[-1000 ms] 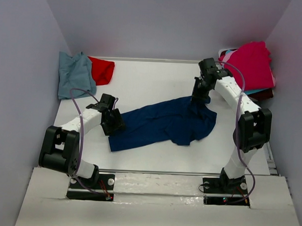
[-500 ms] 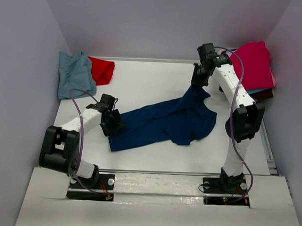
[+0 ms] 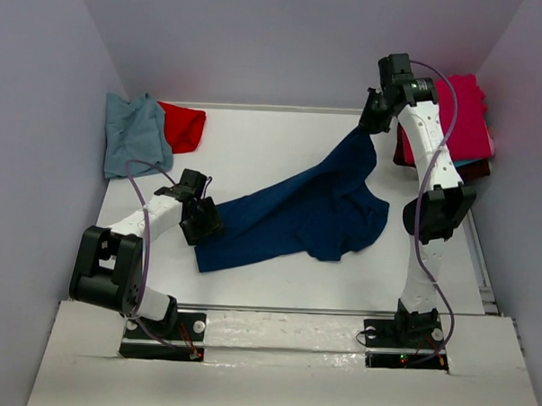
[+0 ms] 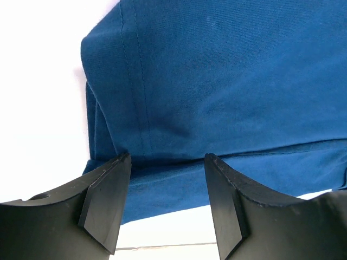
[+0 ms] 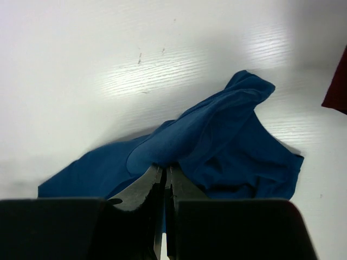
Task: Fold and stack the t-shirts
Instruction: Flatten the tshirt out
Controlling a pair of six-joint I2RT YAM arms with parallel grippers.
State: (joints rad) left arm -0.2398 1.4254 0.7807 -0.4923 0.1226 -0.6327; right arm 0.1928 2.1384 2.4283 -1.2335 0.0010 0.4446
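At right pincer (image 5: 165, 172), navy t-shirt (image 3: 288, 217)

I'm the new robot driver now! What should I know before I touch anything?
The left gripper is open, jaws at the near-left edge of the navy tee. The right gripper is shut on the navy tee's far end, holding it above the table. The blue-grey tee and red tee sit back left; the magenta tee tops a heap back right. Done: navy tee partly spread. Left: fold it, stack it, then the others.
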